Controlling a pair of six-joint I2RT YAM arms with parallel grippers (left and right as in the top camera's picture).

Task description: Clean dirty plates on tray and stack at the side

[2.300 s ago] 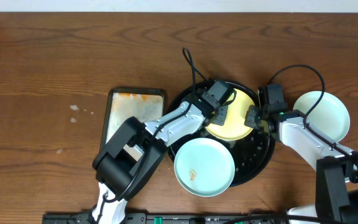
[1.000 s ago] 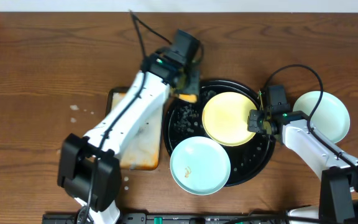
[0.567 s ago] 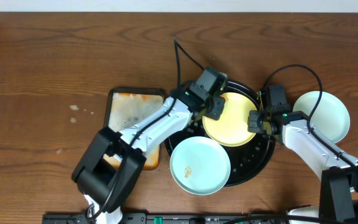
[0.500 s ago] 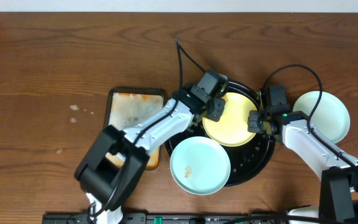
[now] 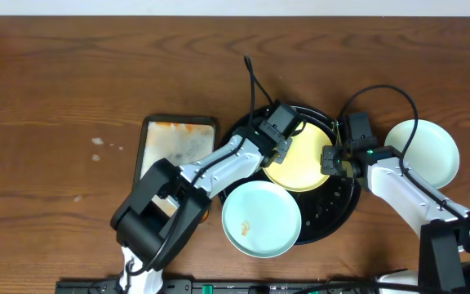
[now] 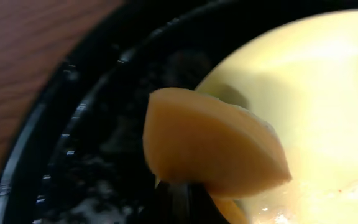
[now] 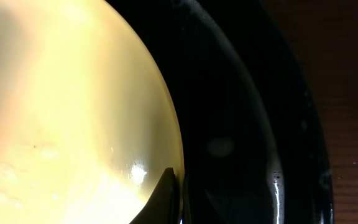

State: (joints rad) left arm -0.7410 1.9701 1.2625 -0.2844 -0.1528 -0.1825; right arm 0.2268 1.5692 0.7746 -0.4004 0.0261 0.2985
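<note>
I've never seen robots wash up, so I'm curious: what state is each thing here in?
Large round black tray: wet, speckled.
Pale yellow round plate: on the tray, foamy.
Orange sponge: held over the yellow plate.
Left gripper: shut on the sponge.
Right gripper: shut on the yellow plate's rim.
Front mint-blue round plate: orange speck, dirty.
Right mint-blue round plate: on table, looks clean.
Rectangular metal pan: foamy, orange-stained.

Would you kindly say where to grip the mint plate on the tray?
Take the mint plate by its rim at its lower-left edge in the overhead view, coming from outside the tray: that part overhangs the tray's rim, so a pinch looks feasible.
</note>
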